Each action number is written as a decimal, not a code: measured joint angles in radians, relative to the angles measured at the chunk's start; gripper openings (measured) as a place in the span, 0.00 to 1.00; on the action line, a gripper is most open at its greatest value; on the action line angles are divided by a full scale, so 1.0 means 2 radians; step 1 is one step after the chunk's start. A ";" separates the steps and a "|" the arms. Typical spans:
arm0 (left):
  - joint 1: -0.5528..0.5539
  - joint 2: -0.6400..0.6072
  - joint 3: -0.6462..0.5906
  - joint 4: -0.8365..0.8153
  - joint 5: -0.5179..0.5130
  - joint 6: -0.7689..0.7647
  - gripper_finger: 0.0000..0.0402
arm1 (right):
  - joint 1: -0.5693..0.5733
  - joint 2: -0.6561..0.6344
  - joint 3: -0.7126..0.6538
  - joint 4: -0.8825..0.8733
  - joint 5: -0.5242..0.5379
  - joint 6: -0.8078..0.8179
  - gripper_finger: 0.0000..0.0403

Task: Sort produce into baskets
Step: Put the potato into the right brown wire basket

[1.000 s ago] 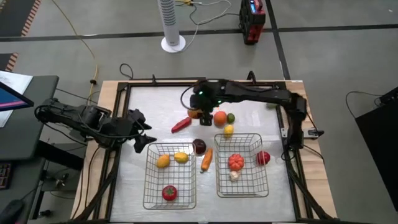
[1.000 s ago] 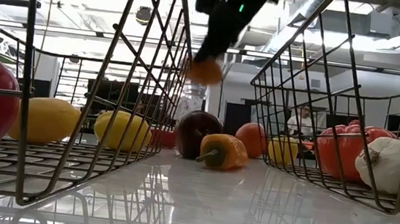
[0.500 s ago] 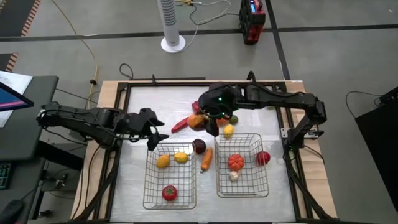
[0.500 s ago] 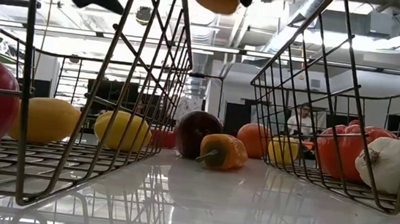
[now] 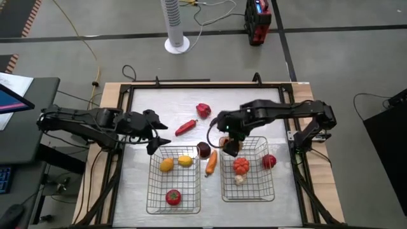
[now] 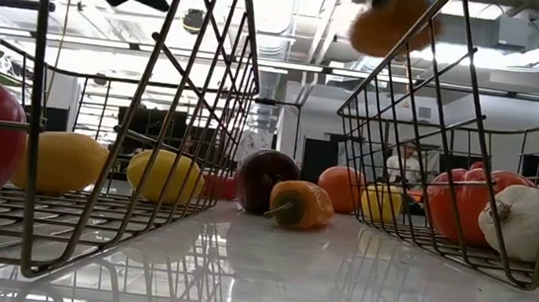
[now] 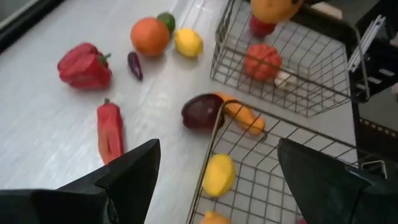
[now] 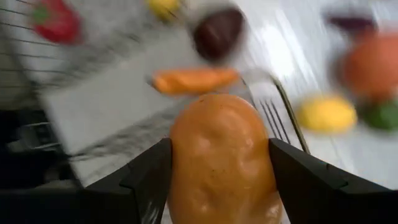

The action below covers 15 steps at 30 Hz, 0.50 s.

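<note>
Produce first: my right gripper point(image 5: 229, 147) is clamped on a smooth, glossy orange fruit point(image 8: 222, 158), kind of egg-shaped, hanging in the air over the back left corner of the right basket point(image 5: 267, 188). That basket is thin silver wire mesh, shallow and rectangular, and already has a ribbed red-orange tomato point(image 5: 241, 165) and a lumpy white garlic point(image 5: 239, 179) in it. A red round one point(image 5: 269, 161) sits at its right wall; can't tell from above whether it's inside or out.

The left basket point(image 5: 154, 202) is the same mesh, with two yellow pieces point(image 5: 175, 163) at the back and a red tomato point(image 5: 173, 197) up front.

Between the baskets: a dark purple round point(image 5: 203, 150) touching a long orange pepper point(image 5: 211, 163). Behind them on the shiny white table point(image 5: 145, 105) lie a red chili point(image 5: 185, 127) and a red bell pepper point(image 5: 203, 110).

My left gripper point(image 5: 156, 134) hovers just behind the left basket's back left corner, fingers spread wide, holding nothing.
</note>
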<state>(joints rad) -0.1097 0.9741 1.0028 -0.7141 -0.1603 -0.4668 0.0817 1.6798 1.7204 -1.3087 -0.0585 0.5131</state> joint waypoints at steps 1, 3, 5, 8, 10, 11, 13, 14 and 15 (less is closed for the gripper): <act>0.005 0.005 0.000 -0.002 0.005 0.000 0.77 | 0.002 -0.001 -0.012 -0.010 0.004 0.019 0.69; 0.017 0.018 0.000 -0.009 0.013 -0.001 0.77 | 0.002 -0.004 -0.042 -0.014 -0.006 0.045 0.69; 0.027 0.030 0.000 -0.010 0.015 -0.007 0.77 | 0.002 -0.013 -0.066 -0.012 -0.024 0.059 0.71; 0.048 0.051 0.000 -0.019 0.012 -0.012 0.77 | 0.002 -0.021 -0.082 -0.011 -0.035 0.073 0.77; 0.067 0.071 0.000 -0.019 0.011 0.002 0.77 | 0.002 -0.022 -0.085 -0.010 -0.036 0.081 0.81; 0.079 0.082 0.000 -0.017 0.010 0.010 0.77 | 0.001 -0.023 -0.083 -0.009 -0.036 0.083 0.83; 0.103 0.108 0.000 -0.012 0.013 0.030 0.77 | -0.003 -0.030 -0.082 -0.009 -0.037 0.085 0.87; 0.116 0.124 0.000 -0.010 0.015 0.039 0.77 | -0.004 -0.034 -0.082 -0.005 -0.038 0.087 0.88; 0.129 0.140 0.000 -0.009 0.022 0.047 0.77 | -0.006 -0.039 -0.081 -0.004 -0.039 0.089 0.89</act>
<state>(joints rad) 0.1493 1.2539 1.0035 -0.7322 -0.1170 -0.3726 0.0691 1.6011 1.5581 -1.3164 -0.1371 0.6904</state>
